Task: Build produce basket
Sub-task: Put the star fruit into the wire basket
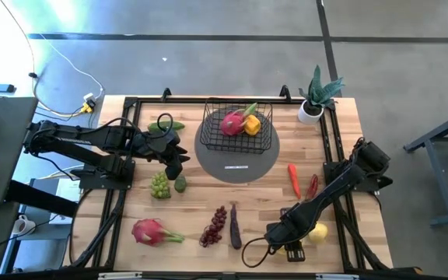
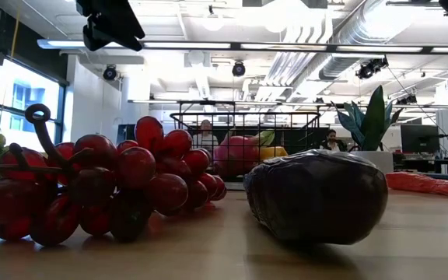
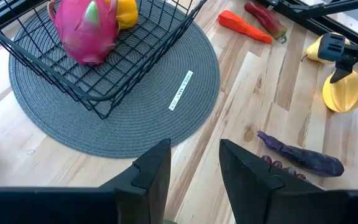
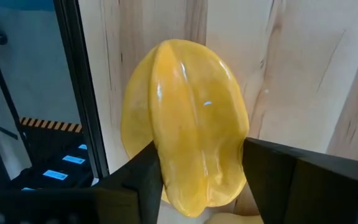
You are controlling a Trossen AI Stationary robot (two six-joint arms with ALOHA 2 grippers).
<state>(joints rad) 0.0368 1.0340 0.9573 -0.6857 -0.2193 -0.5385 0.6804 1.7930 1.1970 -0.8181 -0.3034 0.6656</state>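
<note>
Nearest me, at the table's front edge on the right, my right gripper (image 1: 306, 237) sits down over a ridged yellow fruit (image 4: 185, 124). In its wrist view the two fingers (image 4: 143, 177) flank the fruit closely on both sides, but I cannot tell whether they are actually pressing it. The dark frame rail (image 4: 79, 87) runs just beside the fruit, so there is little room on that side.

Along the front lie a pink dragon fruit (image 1: 148, 231), red grapes (image 1: 215, 225) and a purple eggplant (image 1: 234, 225), the last two just beside each other. Bare wood is open between them and the grey round mat (image 1: 238, 159).

Mid-table on the left, my left gripper (image 1: 173, 167) hangs above the board near the green grapes (image 1: 159, 185), fingers (image 3: 157, 168) parted with nothing between them. An orange carrot and a red chili (image 1: 294, 180) lie right of the mat.

Farther back, the basket (image 1: 238, 124) stands on the mat, holding a dragon fruit (image 1: 232, 122) and a yellow fruit (image 1: 251, 124). A potted plant (image 1: 316, 95) occupies the far right corner.
</note>
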